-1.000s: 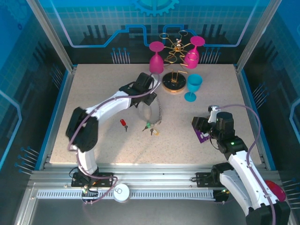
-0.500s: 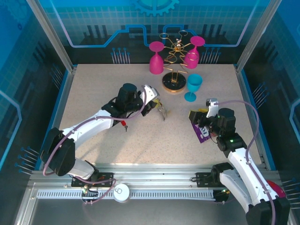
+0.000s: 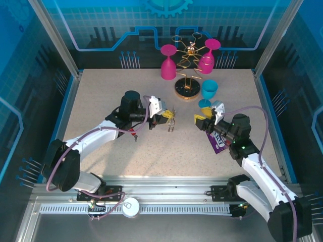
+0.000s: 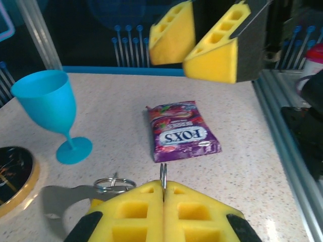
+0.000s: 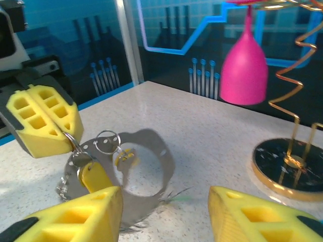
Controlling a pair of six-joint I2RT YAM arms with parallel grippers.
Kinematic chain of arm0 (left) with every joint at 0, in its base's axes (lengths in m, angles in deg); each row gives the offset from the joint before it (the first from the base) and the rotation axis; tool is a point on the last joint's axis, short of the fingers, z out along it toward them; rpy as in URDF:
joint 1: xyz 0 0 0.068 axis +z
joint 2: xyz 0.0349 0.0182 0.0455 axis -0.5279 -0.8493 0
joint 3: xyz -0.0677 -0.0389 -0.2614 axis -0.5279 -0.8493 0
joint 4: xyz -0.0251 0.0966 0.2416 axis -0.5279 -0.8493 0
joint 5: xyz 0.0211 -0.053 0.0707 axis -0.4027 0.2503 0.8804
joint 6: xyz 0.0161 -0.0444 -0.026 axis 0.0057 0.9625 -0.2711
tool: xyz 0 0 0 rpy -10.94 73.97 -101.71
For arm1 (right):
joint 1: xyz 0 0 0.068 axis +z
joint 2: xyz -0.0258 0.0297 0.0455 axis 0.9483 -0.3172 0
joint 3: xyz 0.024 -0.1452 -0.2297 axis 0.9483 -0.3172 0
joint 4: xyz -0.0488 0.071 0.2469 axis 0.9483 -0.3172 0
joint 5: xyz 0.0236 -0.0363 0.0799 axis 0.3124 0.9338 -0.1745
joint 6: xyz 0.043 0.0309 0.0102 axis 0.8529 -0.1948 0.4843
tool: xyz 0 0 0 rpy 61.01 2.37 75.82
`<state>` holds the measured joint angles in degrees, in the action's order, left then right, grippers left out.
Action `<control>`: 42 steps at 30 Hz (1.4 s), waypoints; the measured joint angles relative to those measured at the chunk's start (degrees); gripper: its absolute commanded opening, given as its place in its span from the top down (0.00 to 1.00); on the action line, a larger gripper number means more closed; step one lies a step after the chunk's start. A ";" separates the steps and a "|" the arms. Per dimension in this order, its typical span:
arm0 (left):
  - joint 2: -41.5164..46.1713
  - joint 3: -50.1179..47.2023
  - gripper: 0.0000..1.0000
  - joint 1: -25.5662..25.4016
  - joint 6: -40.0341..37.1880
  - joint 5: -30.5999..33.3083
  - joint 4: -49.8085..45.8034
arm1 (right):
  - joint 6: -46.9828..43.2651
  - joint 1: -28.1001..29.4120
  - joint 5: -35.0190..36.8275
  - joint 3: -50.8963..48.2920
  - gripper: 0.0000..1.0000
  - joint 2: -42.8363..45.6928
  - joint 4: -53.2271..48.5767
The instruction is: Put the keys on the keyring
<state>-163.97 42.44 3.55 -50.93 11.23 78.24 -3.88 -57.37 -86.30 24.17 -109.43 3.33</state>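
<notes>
Centre of the overhead frame: left gripper (image 3: pixel 162 115) clamped shut on the thin silver metal keyring (image 4: pixel 163 175). Just to its right, right gripper (image 5: pixel 166 212) part open, grasping nothing. Likely light, springy, slippery, prone to swing; best pinched across the wire. Small yellow-headed key (image 5: pixel 93 177) lower left of the right-wrist frame, threaded or not unclear. Other keys hard to make out.

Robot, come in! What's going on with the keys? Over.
Left gripper shut on keyring. Right gripper open, facing it. Red key loose on table. Nothing between them.
</notes>
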 measured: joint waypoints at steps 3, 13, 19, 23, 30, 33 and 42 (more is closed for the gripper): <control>0.00 0.00 1.00 0.04 -0.79 -2.67 0.94 | -4.42 1.18 -2.51 0.00 0.57 -1.46 1.03; -0.20 -2.14 1.00 0.04 1.46 0.55 6.75 | -3.82 4.61 -1.40 0.00 0.62 -2.58 -2.19; -0.50 -3.56 1.00 -0.02 9.14 9.99 11.23 | 12.66 6.38 3.58 0.00 0.70 0.00 -9.16; -0.50 -3.56 1.00 -0.46 14.56 16.72 12.09 | 28.65 7.58 7.30 -0.02 0.72 1.44 -12.57; -0.55 -3.67 1.00 -0.72 26.86 23.61 8.90 | 43.30 10.49 11.54 0.00 0.72 1.75 -17.05; -0.55 -4.28 1.00 -0.83 31.52 24.70 8.28 | 45.77 12.04 11.93 0.55 0.72 -0.39 -17.59; -2.91 -4.96 1.00 -1.46 40.28 25.27 8.02 | 53.53 19.47 12.33 3.89 0.71 -10.08 -14.73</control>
<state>-166.88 37.48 2.09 -10.65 36.50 86.26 49.64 -37.90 -73.97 28.06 -119.50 -11.40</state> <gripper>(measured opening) 0.050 0.282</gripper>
